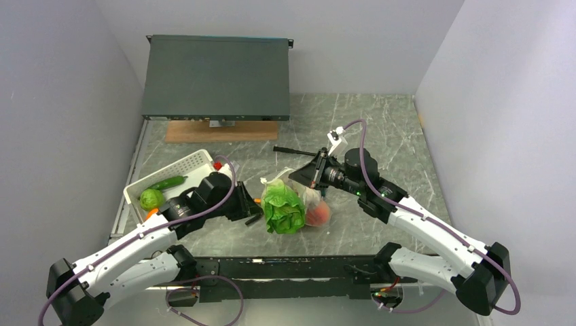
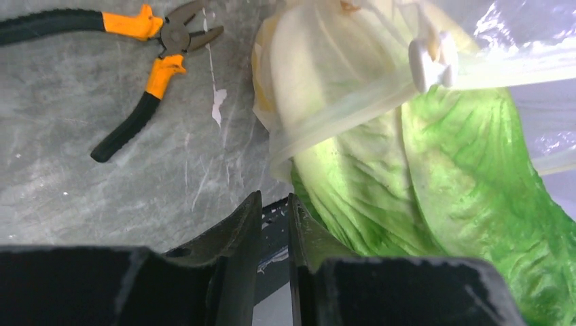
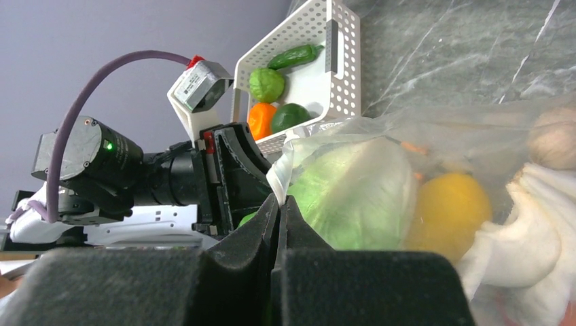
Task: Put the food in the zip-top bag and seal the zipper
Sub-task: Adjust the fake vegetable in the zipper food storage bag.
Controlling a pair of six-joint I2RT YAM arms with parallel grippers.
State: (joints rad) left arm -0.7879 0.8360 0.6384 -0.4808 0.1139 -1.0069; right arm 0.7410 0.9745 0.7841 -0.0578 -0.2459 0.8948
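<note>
A: Grey veined table, plain walls all round. Whereabouts of the zip-top bag?

B: Mid-table, between the two arms, lying on its side. Already holding a lemon and a mushroom cluster. Also a peach, apparently under the film.

A: And the green leafy piece?

B: Only half in. Pale under the film above the zipper, bright and bare below it. Wedges the mouth apart, so no sealing yet, by the look of it.

A: State of the right gripper?

B: Closed tight with fingers together, seemingly pinching the bag's edge. Probably there to anchor the bag and hold the mouth up for a push from the other side.

A: And the left gripper?

B: Narrow slit between the fingers, nothing seen in it. Sits well above the table, just beside the leaf, well placed for nudging it inwards.

A: Anything left outside?

B: Yes, a round green piece and an orange in the white basket, well apart from the bag. Also pliers on the table, no part of the job.
</note>
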